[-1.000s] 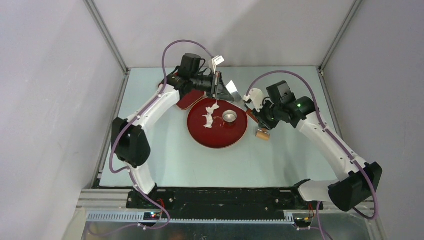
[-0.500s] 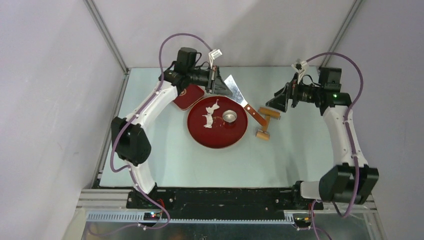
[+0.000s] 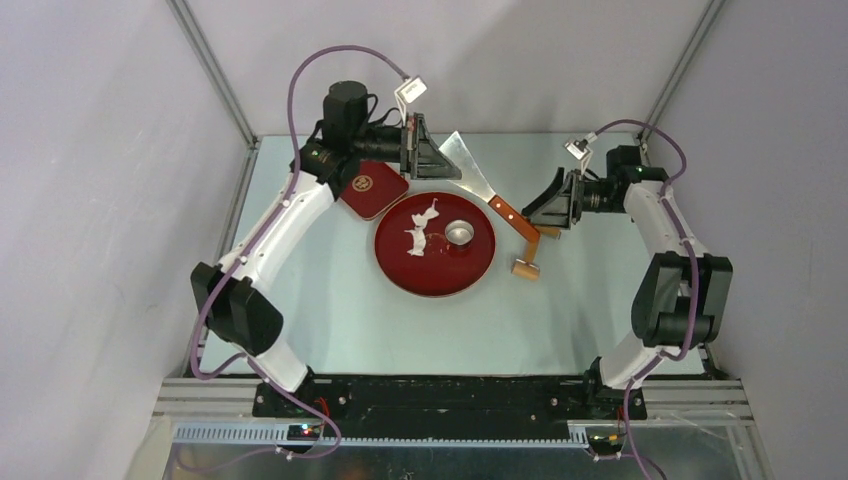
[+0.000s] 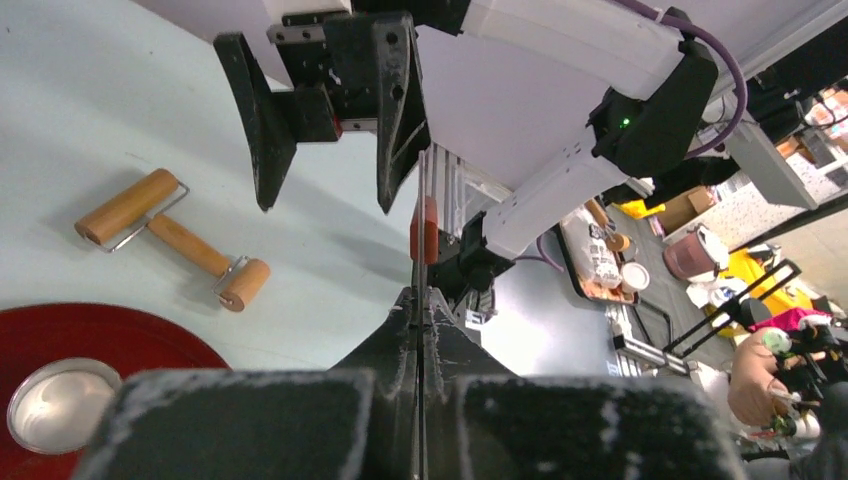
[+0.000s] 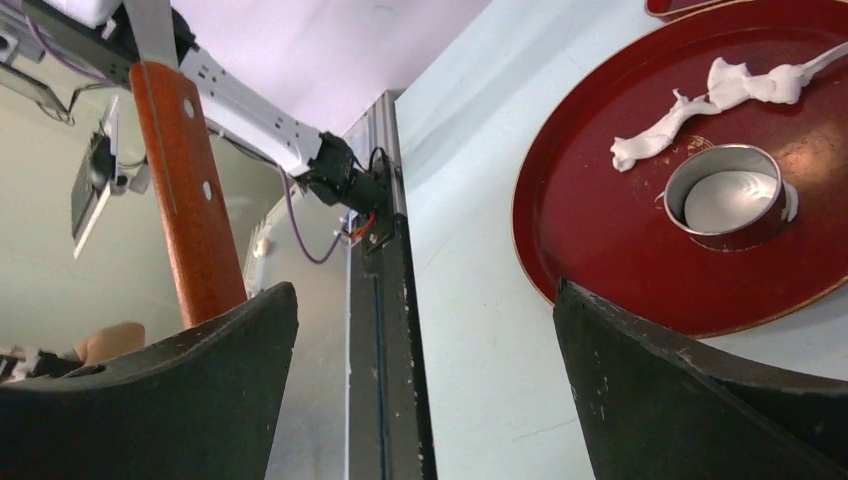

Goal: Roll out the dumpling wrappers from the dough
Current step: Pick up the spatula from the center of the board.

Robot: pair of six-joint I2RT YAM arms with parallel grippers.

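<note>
My left gripper (image 3: 432,160) (image 4: 420,300) is shut on the metal blade of a scraper (image 3: 465,165), and its orange handle (image 3: 515,215) (image 5: 190,220) points toward the right arm. My right gripper (image 3: 542,205) (image 5: 425,300) (image 4: 325,195) stands open with nothing between its fingers, just right of the handle. On the round red tray (image 3: 440,278) (image 5: 620,270) lie a ragged white dough strip (image 3: 420,230) (image 5: 720,90) and a metal ring cutter (image 3: 460,232) (image 5: 725,195). The inside of the ring looks pale. No neat round dumpling wrappers show.
A wooden roller (image 3: 530,250) (image 4: 170,235) lies on the table right of the tray, under the scraper handle's end. A small red square plate (image 3: 375,190) sits behind the tray at the left. Enclosure walls and posts stand close on both sides.
My right gripper has opened and drawn back to the right, away from the scraper handle. My left gripper has moved back and left, still holding the scraper blade.
</note>
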